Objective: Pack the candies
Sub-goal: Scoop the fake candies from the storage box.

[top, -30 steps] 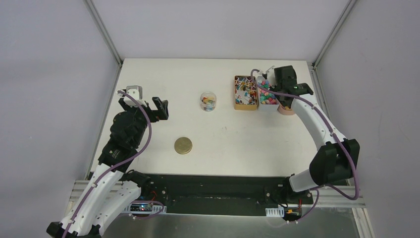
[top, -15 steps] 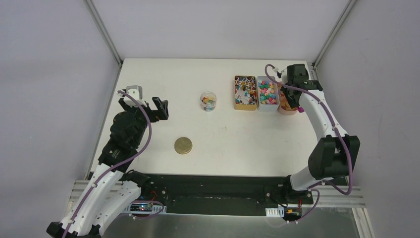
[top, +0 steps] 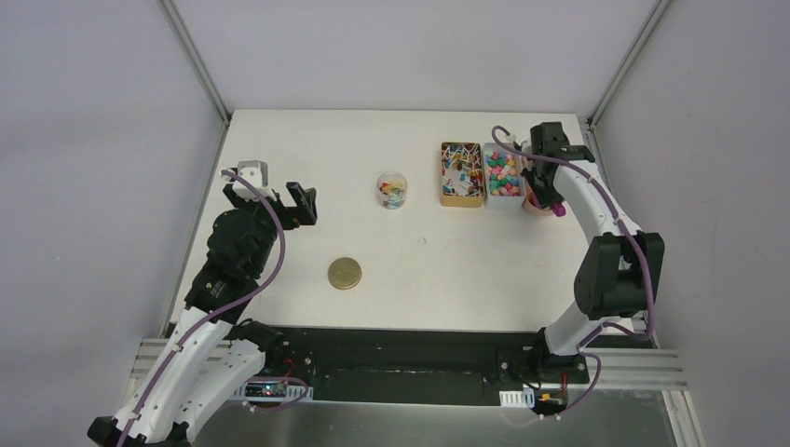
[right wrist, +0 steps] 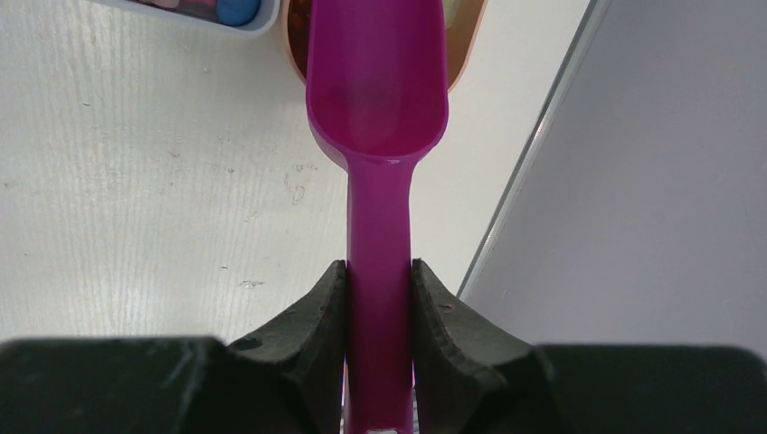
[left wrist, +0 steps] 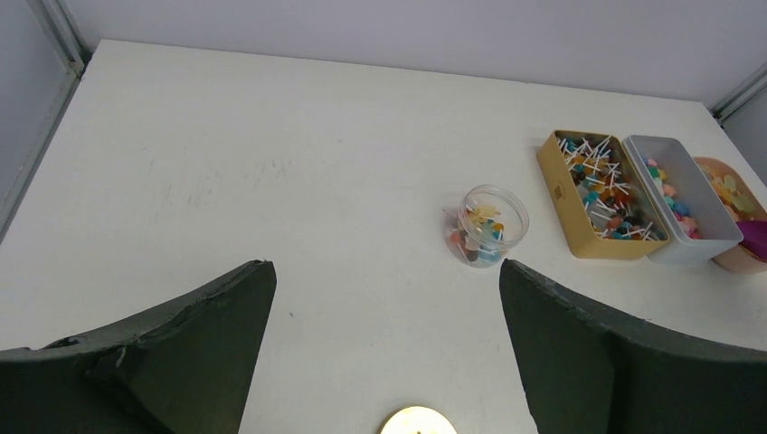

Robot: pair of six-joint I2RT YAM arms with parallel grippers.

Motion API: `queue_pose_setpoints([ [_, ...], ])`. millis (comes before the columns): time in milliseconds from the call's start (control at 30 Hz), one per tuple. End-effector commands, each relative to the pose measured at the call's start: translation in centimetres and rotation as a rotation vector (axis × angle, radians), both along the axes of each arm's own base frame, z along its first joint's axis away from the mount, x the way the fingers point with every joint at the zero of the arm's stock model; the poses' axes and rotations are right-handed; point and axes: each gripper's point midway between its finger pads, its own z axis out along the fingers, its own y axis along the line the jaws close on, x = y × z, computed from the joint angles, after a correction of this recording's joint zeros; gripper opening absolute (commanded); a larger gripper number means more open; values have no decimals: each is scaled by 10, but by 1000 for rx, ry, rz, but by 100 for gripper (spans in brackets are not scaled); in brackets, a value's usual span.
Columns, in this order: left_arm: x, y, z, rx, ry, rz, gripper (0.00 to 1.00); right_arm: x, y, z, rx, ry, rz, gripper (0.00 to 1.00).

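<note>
Right wrist view: the right gripper [right wrist: 380, 280] is clamped on the handle of the magenta scoop [right wrist: 377, 99], with both pads [right wrist: 318, 303] pressed flat against its sides. The scoop's long axis runs from 6 to 12 o'clock, bowl at 12, and the bowl's inside shows bare plastic. The bowl's tip overlaps the near end of the pinkish tray [right wrist: 294, 41]; whether it touches the tray cannot be told. Of the candies [right wrist: 240, 9], only a blue piece shows clearly, at 11 o'clock in the corner of the white tray [right wrist: 203, 24].

Left wrist view: the left gripper [left wrist: 384, 276] has its fingers spread wide above the table [left wrist: 226, 136], touching nothing. The candies sit in a clear jar [left wrist: 489, 226] at 3 o'clock. More lie at 2 o'clock in the gold tin [left wrist: 553, 176], the white tray and the pinkish tray, which stand side by side. The tin's stick sweets lie jumbled, pointing every way. A round gold lid [left wrist: 417, 421] sits at 6 o'clock.

Top view: the three containers lie at 2 o'clock, long axes 12 to 6. The right gripper hangs over the rightmost one. The left gripper hovers at 9 o'clock, well apart from the jar.
</note>
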Motion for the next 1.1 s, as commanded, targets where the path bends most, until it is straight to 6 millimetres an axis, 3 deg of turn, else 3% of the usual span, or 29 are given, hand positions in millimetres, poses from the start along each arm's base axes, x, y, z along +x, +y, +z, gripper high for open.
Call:
queue_pose_setpoints([
  [0,1,4,4,13,-16,14,99,17,-1,13,2,-63,-19,0],
  [567,1,4,3,14,-13,13,99,34,6,-29,44,-87,-9,0],
  [1067,1,4,2,16,-9,15,99,39,4,-42,69,-185,-23,0],
])
